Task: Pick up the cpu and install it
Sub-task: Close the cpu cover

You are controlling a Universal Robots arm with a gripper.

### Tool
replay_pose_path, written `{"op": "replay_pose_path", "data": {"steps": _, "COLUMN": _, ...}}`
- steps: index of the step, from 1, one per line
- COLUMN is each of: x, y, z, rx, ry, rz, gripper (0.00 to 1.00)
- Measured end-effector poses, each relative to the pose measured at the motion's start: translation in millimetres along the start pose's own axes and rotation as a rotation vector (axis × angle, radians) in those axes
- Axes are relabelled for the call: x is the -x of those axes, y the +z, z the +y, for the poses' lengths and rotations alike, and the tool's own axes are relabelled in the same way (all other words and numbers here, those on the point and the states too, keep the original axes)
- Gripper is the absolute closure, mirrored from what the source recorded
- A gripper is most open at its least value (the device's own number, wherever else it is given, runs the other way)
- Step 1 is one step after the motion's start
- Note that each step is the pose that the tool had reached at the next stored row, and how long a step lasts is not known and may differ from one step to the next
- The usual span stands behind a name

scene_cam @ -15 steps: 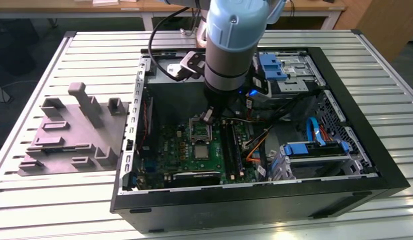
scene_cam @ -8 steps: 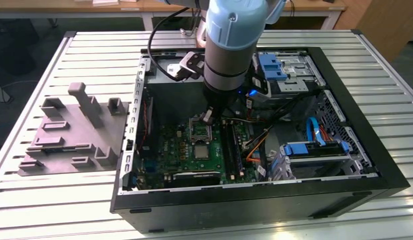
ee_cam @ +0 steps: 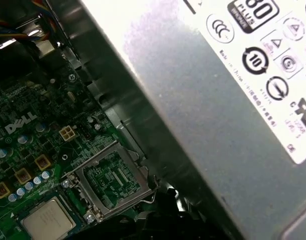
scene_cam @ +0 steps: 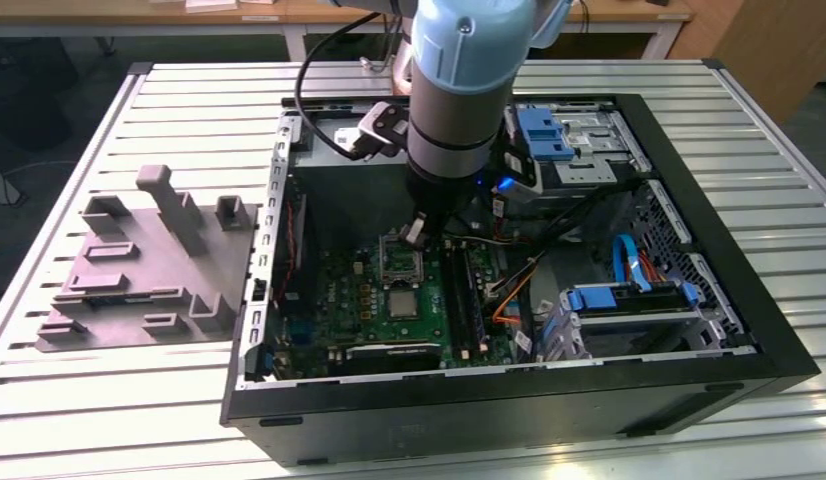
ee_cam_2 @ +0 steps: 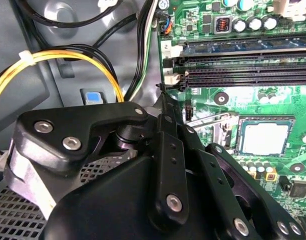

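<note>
The cpu (scene_cam: 405, 304) (ee_cam_2: 263, 137) (ee_cam: 47, 218) lies flat on the green motherboard (scene_cam: 386, 325) inside the open computer case (scene_cam: 733, 300), just beside the open socket frame (scene_cam: 401, 262) (ee_cam: 110, 180). The gripper (scene_cam: 416, 232) hangs over that frame, near the cpu but not touching it; its claw is together, holding nothing. Outside the case, beyond the wall farthest from the blue drive bays (scene_cam: 544, 133), a grey plastic fixture (scene_cam: 140, 265) stands on the slatted table (scene_cam: 173, 400).
</note>
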State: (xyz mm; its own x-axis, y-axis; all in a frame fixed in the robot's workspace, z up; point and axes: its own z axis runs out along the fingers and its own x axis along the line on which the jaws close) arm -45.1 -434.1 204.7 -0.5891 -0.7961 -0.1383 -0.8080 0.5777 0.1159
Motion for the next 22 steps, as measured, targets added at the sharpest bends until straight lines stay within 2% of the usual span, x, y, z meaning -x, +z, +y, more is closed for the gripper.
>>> {"op": "replay_pose_path", "data": {"steps": 17, "x": 2.3, "y": -13.1, "z": 3.5, "rx": -0.018, "ry": 0.0, "rz": 0.0257, "gripper": 0.89}}
{"op": "replay_pose_path", "data": {"steps": 22, "x": 3.0, "y": -16.3, "z": 4.5, "rx": -0.0282, "ry": -0.001, "rz": 0.0401, "gripper": 0.89}}
